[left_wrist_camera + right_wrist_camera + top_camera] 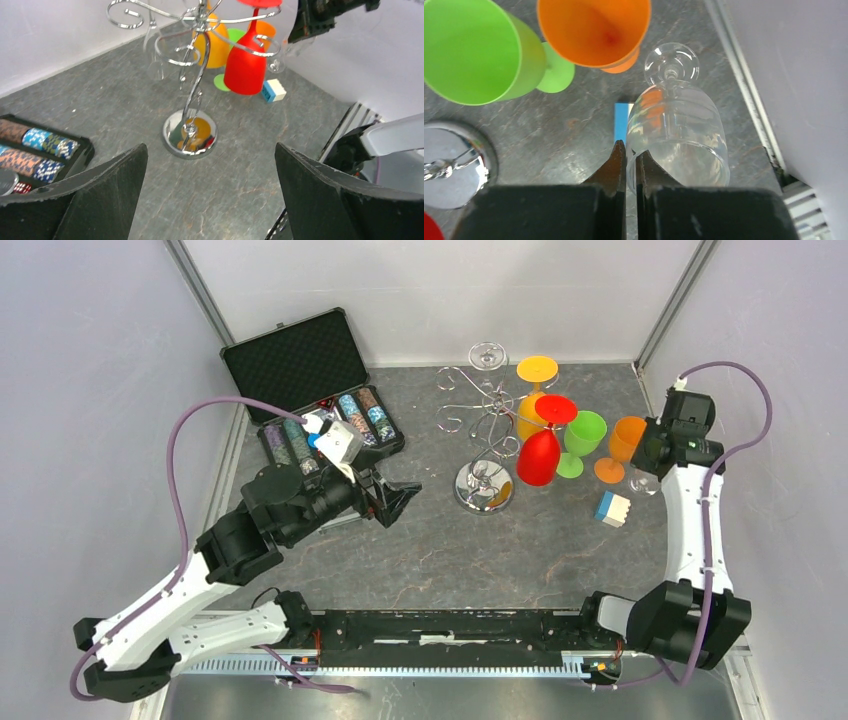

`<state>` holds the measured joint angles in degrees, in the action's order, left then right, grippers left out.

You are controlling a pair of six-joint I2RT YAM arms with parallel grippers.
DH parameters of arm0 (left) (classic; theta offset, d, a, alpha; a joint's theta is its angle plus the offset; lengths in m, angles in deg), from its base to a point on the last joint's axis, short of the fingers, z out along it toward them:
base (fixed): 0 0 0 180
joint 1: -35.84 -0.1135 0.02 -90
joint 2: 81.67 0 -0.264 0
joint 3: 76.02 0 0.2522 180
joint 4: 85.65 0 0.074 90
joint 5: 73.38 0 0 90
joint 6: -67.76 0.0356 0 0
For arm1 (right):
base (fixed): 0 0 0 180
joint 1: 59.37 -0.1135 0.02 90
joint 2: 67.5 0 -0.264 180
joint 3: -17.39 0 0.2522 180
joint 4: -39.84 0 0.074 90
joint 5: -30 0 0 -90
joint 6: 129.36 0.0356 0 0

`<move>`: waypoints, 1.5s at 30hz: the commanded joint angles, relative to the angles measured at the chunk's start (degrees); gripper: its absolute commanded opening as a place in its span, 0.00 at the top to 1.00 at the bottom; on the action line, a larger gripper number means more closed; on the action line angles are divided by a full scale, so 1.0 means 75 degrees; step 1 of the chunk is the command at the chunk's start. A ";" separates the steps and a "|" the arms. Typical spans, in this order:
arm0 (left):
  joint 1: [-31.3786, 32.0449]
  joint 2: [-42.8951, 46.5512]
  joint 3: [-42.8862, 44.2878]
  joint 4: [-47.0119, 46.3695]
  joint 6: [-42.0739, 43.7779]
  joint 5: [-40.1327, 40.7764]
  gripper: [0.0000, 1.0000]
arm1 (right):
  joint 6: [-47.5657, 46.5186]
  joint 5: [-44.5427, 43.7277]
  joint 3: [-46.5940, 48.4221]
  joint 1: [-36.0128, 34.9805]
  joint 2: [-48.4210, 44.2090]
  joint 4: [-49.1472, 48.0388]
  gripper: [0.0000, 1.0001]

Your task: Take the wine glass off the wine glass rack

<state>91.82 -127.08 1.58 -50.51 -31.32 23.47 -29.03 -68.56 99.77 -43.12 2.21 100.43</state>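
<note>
Left gripper (399,501) hangs wide open with nothing in it, near the chip case (320,405), pointing toward the rack (490,425). It has no part in this step.

The rack stands mid-table, and a red glass (539,455) hangs on it. A green cup (583,435) and an orange cup (622,445) stand just to its right.

Right gripper (631,162) is closed down to a thin gap on the rim of the clear wine glass (679,132). The glass is off the rack and well apart from it, at the table's right edge beside the orange cup.

Step in hand looks like setting the glass down.
- Keep the glass upright and lower it straight.
- Steer the foot clear of the orange cup and the blue-white block (611,508).
- Don't squeeze harder, since the glass is thin.
- Let go only once the foot sits flat. Can't tell if it touches the table now.

The glass wall sits between the two fingers (616,167), one outside the bowl and one inside. The bowl extends to the right of the grip, and the stem and foot point away, below.
</note>
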 commanded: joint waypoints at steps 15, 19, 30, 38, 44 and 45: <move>-0.0004 0.0314 -0.0566 0.0108 0.0566 0.0621 0.00 | 0.0282 -0.0313 0.0305 0.0023 0.0586 0.0450 1.00; -0.0003 0.0331 -0.0577 0.0102 0.0567 0.0644 0.00 | 0.0234 -0.0290 0.0194 0.0146 0.0658 0.0459 1.00; 0.0000 0.0366 -0.0615 0.0153 0.0590 0.0828 0.00 | 0.0224 0.0251 0.0601 0.0717 0.1345 0.0167 0.93; -0.0006 0.0349 -0.0601 0.0118 0.0590 0.0904 0.00 | 0.0301 0.0490 0.0525 0.0811 0.1426 -0.0029 0.68; 0.0000 0.0324 -0.0578 0.0093 0.0613 0.0926 0.00 | 0.0272 0.0290 0.0666 0.0818 0.1376 -0.0091 0.56; -0.0001 0.0324 -0.0578 0.0096 0.0616 0.0947 0.00 | 0.0231 0.0193 0.0691 0.0822 0.1366 -0.0091 0.53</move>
<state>91.82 -124.78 -2.80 -48.32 -28.96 29.28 -26.98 -65.85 102.07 -37.33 12.86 101.33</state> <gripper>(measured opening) 0.994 0.433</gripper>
